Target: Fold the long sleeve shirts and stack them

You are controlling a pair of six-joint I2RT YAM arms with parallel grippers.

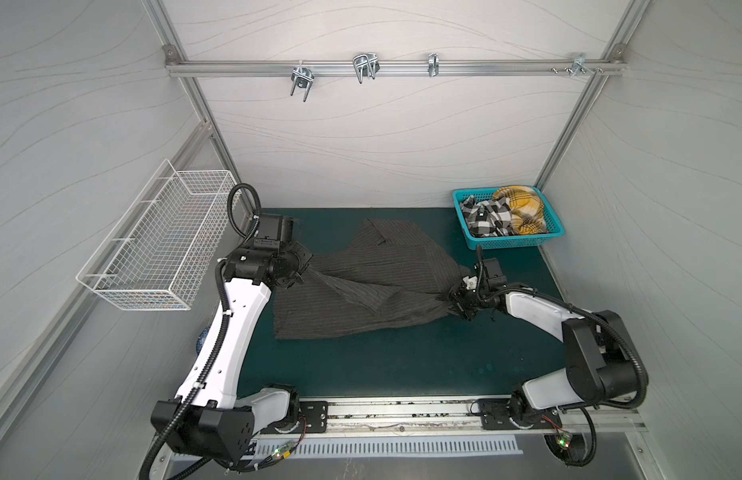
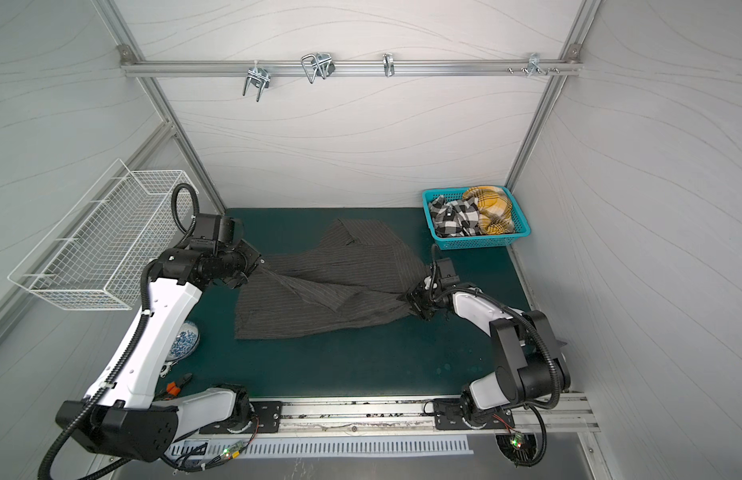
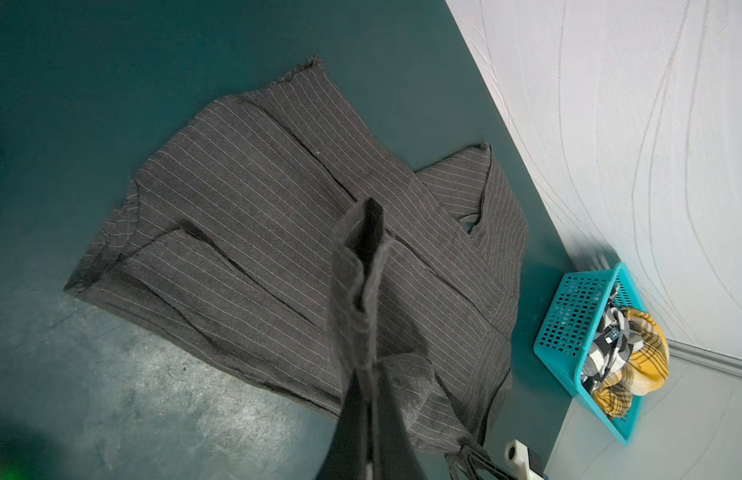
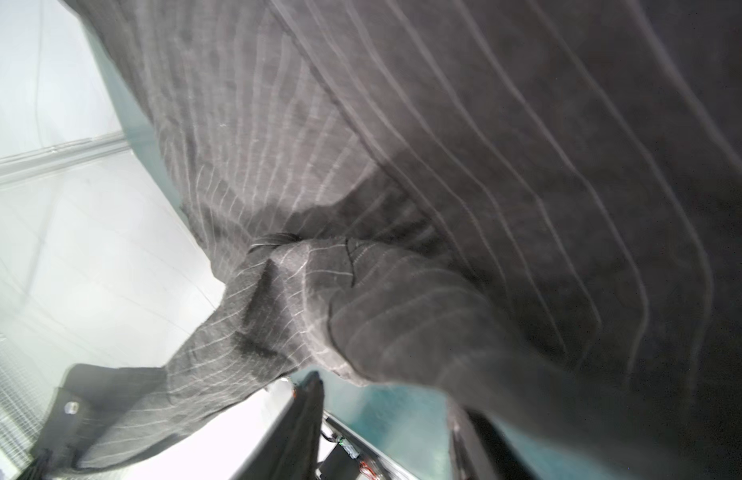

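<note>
**Entry: charcoal shirt, held by the left gripper only, most of it lying on mid-table.**

Left gripper: pinched fully shut on a narrow fold of the shirt's edge. Right gripper: open beside a bunched end, with nothing between its jaws. The cloth below the left gripper hangs slack, and its lower part lies on the green table.
Condition: dark charcoal with thin pale pinstripes, creased, panels overlapping unevenly.
Risks: the right hold is on a thick wad and would likely slip if the arms pull apart. If laid down like this, the overlapped layers would likely set a crooked fold.
Also present: a checked shirt and a yellow shirt, crumpled in the basket at the far right corner.
</note>
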